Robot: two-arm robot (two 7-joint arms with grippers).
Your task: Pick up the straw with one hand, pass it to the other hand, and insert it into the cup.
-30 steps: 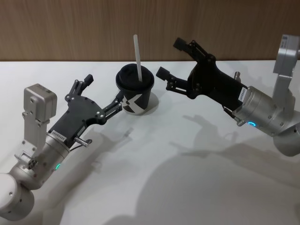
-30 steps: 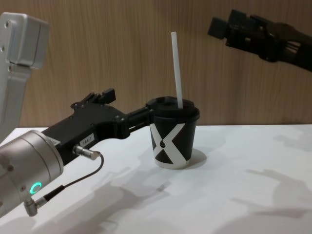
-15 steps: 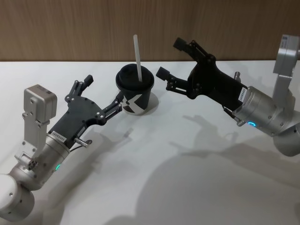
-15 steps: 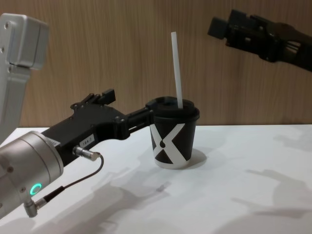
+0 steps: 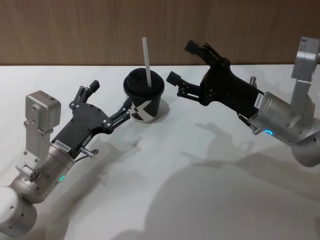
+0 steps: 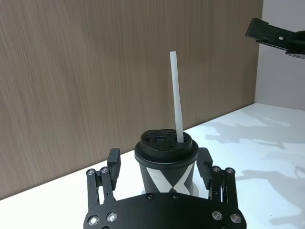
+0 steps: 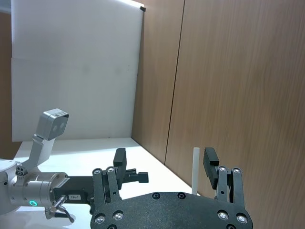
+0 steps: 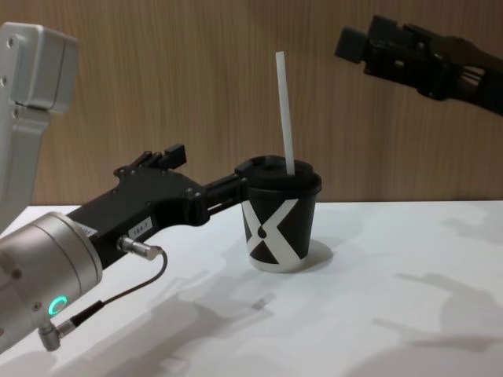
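Observation:
The black cup (image 5: 145, 100) with a white X and a domed lid stands upright on the table. The white straw (image 5: 147, 60) sticks up through its lid, leaning slightly. My left gripper (image 5: 110, 95) is open and low beside the cup's left side, one fingertip (image 8: 236, 185) at the lid's rim. From the left wrist, the cup (image 6: 165, 164) sits just past the spread fingers (image 6: 113, 164). My right gripper (image 5: 183, 63) hangs open and empty in the air, to the right of the straw's top. From the right wrist, the straw (image 7: 195, 169) shows next to one finger (image 7: 211, 162).
A brown wood-panel wall (image 5: 75, 30) runs along the back of the white table (image 5: 165, 190). A thin dark cable (image 8: 118, 294) loops under my left wrist. The table's front and right parts lie bare.
My left arm has sunk very slightly. The cup, the straw and the right arm are where they were.

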